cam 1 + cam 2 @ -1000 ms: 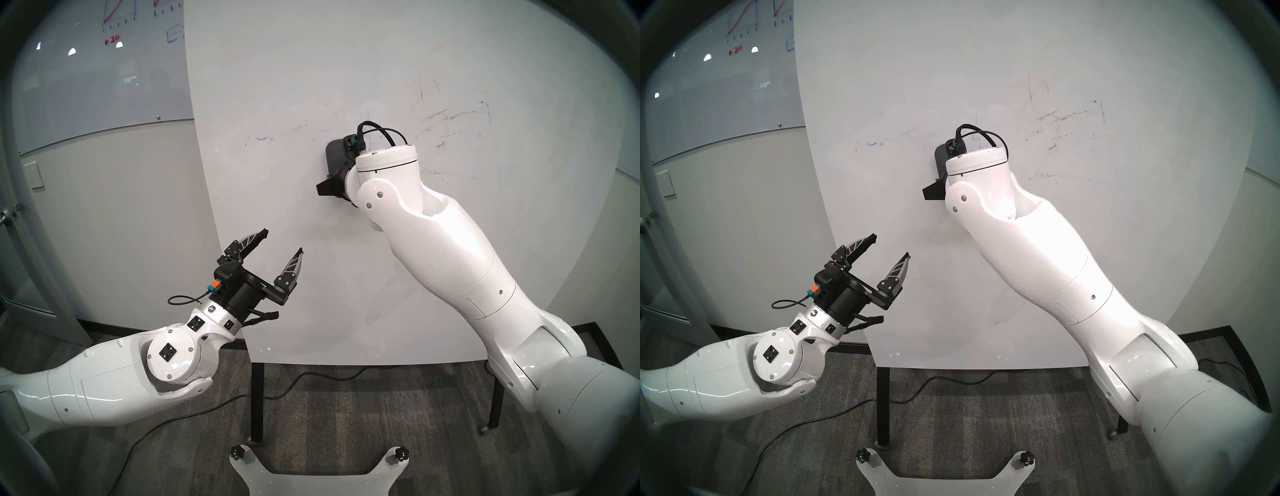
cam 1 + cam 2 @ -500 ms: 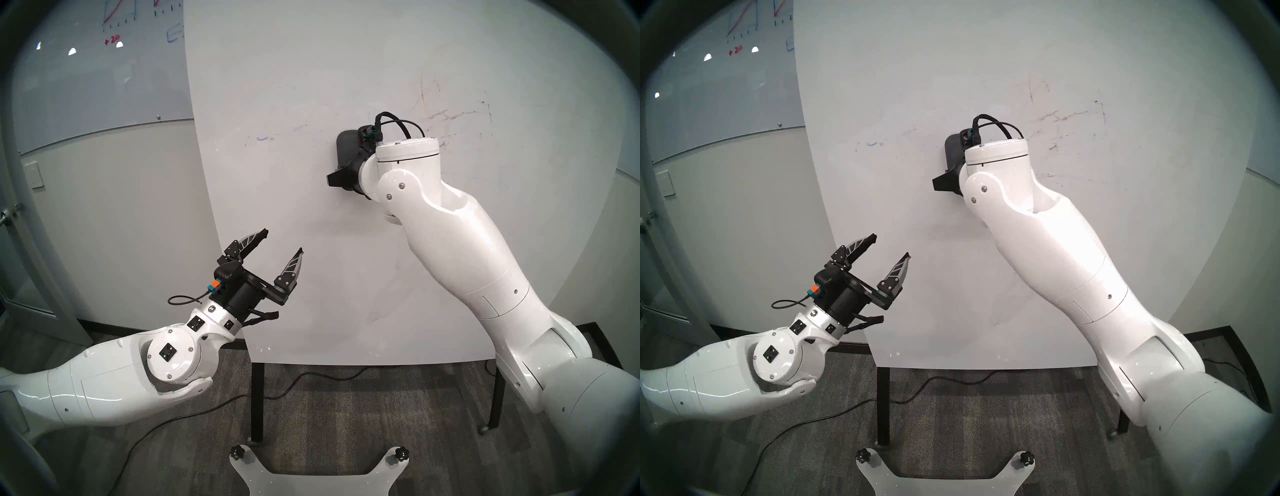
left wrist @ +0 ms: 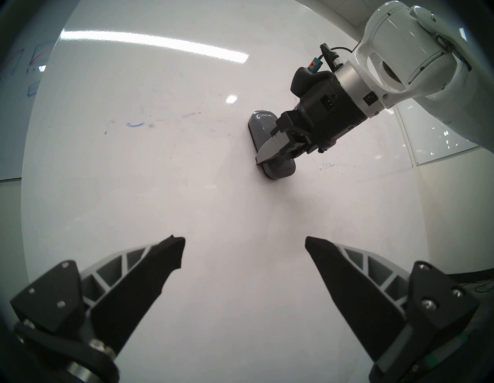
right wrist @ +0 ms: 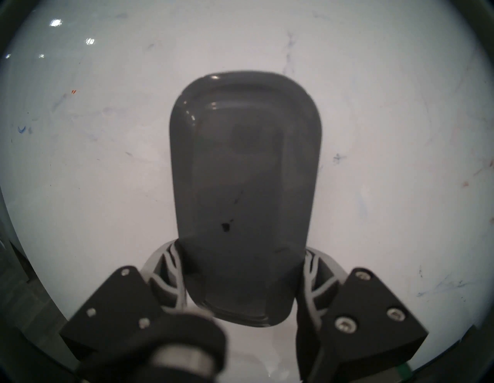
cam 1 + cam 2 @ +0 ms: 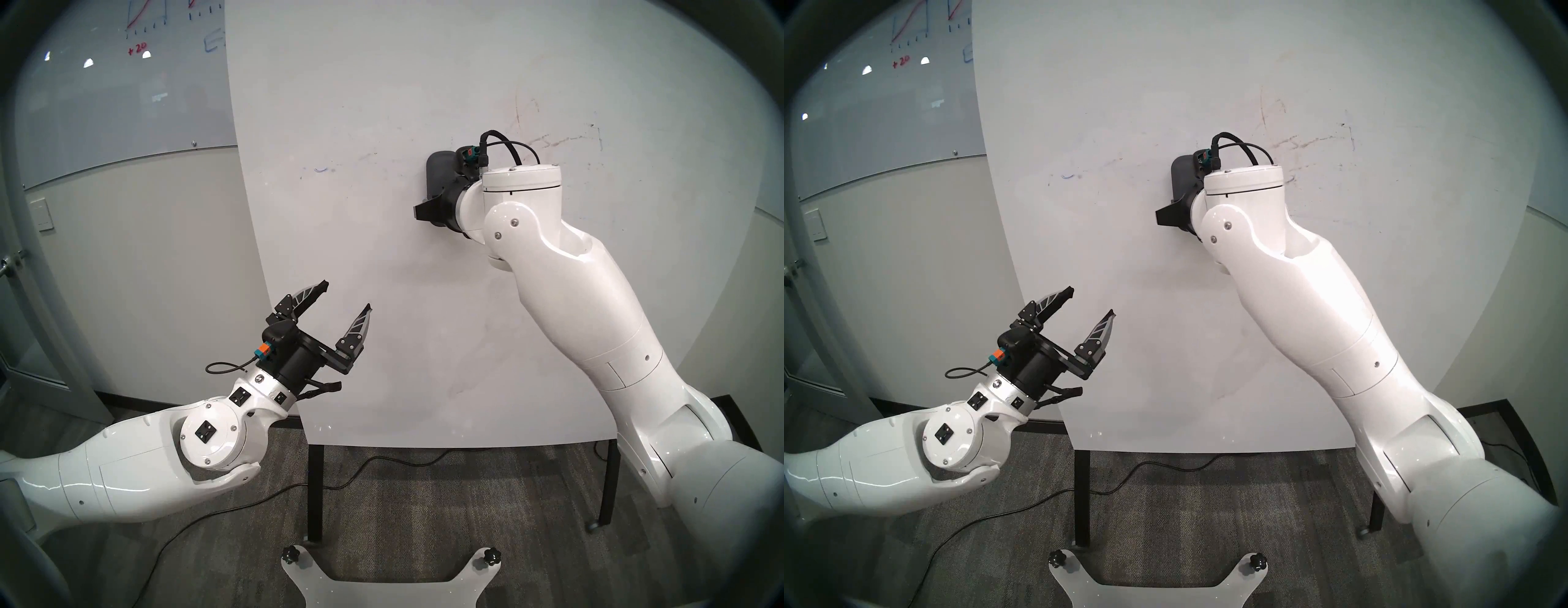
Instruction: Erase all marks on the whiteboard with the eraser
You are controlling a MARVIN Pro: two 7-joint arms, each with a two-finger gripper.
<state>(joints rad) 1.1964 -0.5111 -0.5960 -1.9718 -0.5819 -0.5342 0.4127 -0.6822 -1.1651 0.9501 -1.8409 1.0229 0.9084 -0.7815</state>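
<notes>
The whiteboard point(image 5: 382, 85) stands upright in front of me. My right gripper point(image 4: 240, 248) is shut on the dark grey eraser point(image 5: 439, 174), which is pressed flat on the board near its middle; both also show in the left wrist view, gripper point(image 3: 278, 144) and eraser point(image 3: 260, 125). Faint brown scratchy marks point(image 5: 560, 140) lie just right of the eraser. A small blue stroke point(image 5: 321, 170) and grey smudges point(image 5: 365, 157) lie to its left. No whole sailboat or wavy line shows. My left gripper point(image 5: 348, 295) is open and empty, low and left before the board.
A glossy glass panel with red and blue graphs point(image 5: 127, 85) hangs on the wall at the left. The board's black legs point(image 5: 316, 488) stand on grey carpet, with a black cable point(image 5: 360, 471) trailing between them. My white base plate point(image 5: 390, 581) is at the bottom.
My right arm has slid the eraser to the right and slightly up along the board. The left arm has not moved.
</notes>
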